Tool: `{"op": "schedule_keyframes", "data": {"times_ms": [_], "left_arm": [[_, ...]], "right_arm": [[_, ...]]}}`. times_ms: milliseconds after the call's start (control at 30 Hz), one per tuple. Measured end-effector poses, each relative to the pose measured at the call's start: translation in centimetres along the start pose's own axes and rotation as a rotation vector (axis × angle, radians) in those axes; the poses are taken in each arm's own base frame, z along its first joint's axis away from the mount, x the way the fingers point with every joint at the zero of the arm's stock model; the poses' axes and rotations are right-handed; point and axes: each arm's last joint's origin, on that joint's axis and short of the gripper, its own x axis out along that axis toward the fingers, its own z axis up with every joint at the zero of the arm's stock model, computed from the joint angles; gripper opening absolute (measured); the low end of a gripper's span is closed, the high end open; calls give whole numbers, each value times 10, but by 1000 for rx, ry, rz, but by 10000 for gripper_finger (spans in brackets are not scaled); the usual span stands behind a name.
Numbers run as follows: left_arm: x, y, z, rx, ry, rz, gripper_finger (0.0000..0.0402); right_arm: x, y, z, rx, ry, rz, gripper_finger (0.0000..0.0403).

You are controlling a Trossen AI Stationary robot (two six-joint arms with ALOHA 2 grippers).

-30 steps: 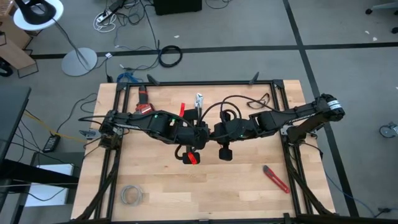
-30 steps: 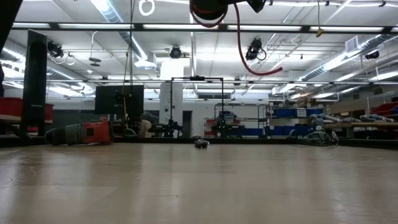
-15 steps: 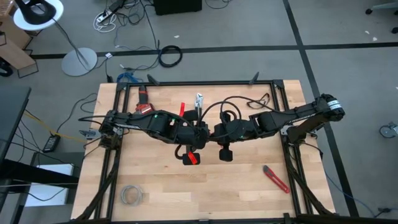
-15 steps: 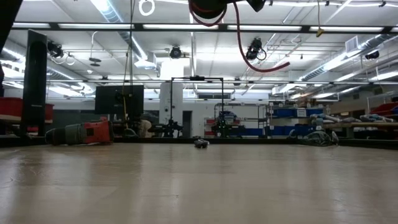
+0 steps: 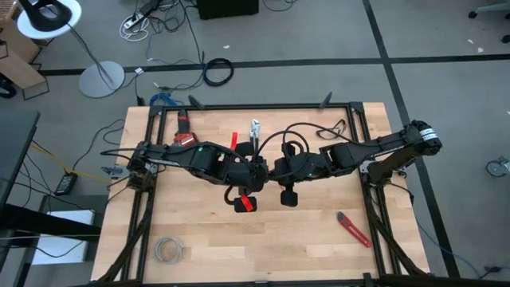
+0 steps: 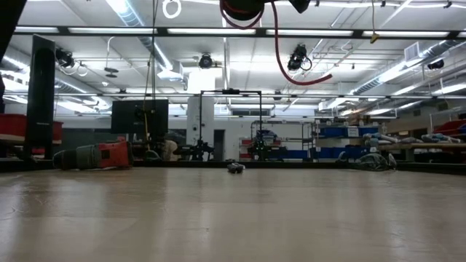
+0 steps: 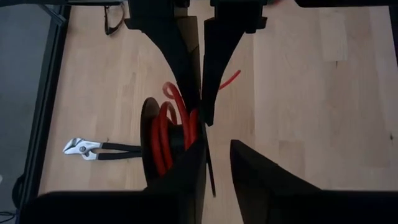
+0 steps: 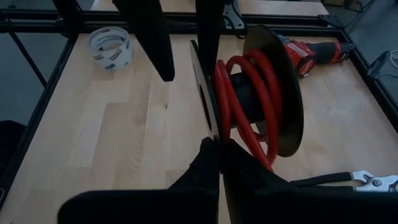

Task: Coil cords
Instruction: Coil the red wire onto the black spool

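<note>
Mostly the cord point(image 8: 239, 106) sits wound in 3 or 4 red turns on the hub of a black spool point(image 8: 283, 93), with 1 loose tail point(image 6: 291, 69) curving down and off to the side in the low view. The step in hand looks like the left gripper point(image 7: 216, 144) letting go so it can take a new hold. To do that well, it should back straight off along the flange plane without brushing the turns, then take the tail close to where it leaves the hub and lay it beside the last turn under light tension. Pulling from far along the tail would likely let the thin cord spring off the hub or slip over the rim.

The spool hangs well above the table point(image 5: 319, 255), at mid-table between the 2 arms. The right gripper point(image 8: 216, 144) is clamped on the edge of the thin near flange, so the wound cord lies just beyond its fingertips, on the far side of that disc. The left gripper comes in from the opposite side; its fingers stand a little apart, 1 on each side of that flange, pinching nothing that I can see, and the turns sit just beside 1 finger.

Pliers point(image 7: 93, 148), a tape roll point(image 8: 109, 46) and a drill point(image 8: 311, 50) lie on the table, well clear of the spool
</note>
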Motion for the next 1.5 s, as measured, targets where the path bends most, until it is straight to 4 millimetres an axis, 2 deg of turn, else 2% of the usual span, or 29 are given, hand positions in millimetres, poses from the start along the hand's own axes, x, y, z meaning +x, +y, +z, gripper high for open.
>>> {"op": "schedule_keyframes", "data": {"times_ms": [133,367,833,933,1167,1300,1500], "left_arm": [[0,0,0,0,-1,5,60],[0,1,0,-4,-2,22,8],[-1,1,-1,39,-8,93,1],[-3,-1,0,62,-31,139,1],[-24,-4,1,50,-137,174,0],[-39,-6,3,33,-215,193,0],[-50,-11,8,14,-314,187,0]], "right_arm": [[0,0,0,0,-1,0,1],[0,0,1,3,-8,1,1],[-4,9,2,-70,-52,-90,1],[-8,14,3,-102,-71,-141,1],[-23,26,8,-144,-155,-170,13],[-36,33,13,-161,-218,-186,23],[-58,42,18,-216,-298,-212,25]]}}
